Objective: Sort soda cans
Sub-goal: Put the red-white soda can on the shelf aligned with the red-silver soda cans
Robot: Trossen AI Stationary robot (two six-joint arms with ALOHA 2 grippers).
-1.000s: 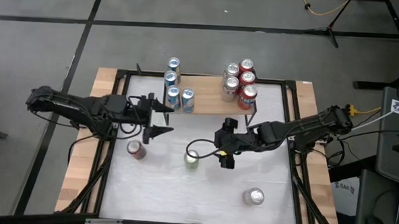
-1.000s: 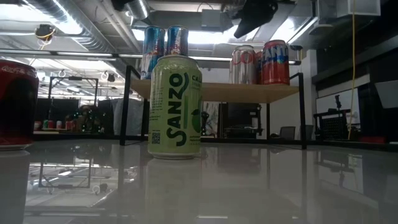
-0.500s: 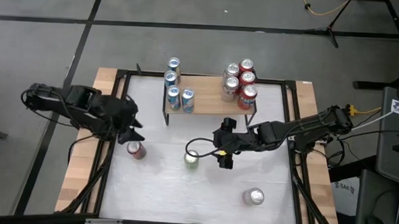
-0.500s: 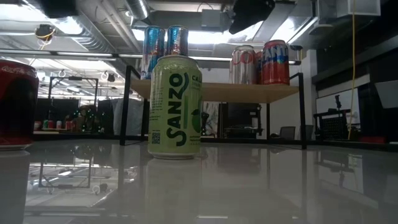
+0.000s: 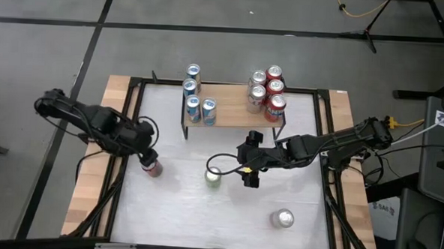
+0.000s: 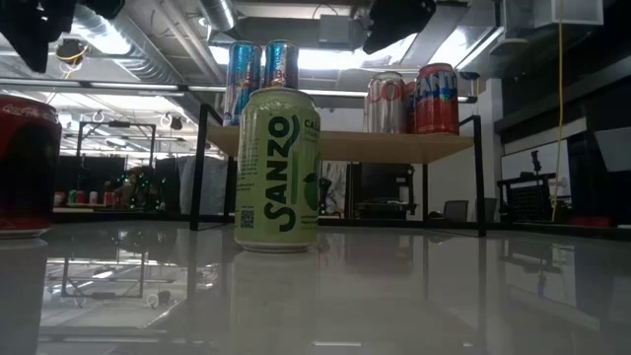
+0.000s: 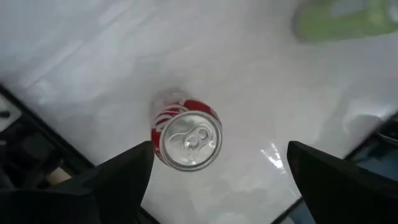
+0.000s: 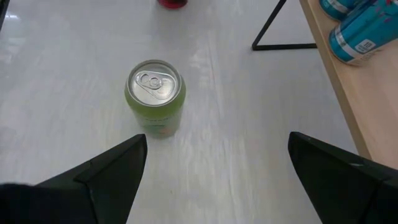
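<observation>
Red can (image 7: 186, 132) should be straddled squarely by the wide-open left hand (image 7: 214, 168) before closing; the right hand (image 8: 214, 168), also wide, waits near the green can (image 8: 155, 96).

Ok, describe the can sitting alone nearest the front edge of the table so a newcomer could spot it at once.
Start at the wooden shelf at the back of the white table, then come forward past the green can toward the table's front right. There stands the silver-grey can, well apart from everything. It is the only can on the open table top without a coloured body, unlike the green can and the red can.
</observation>
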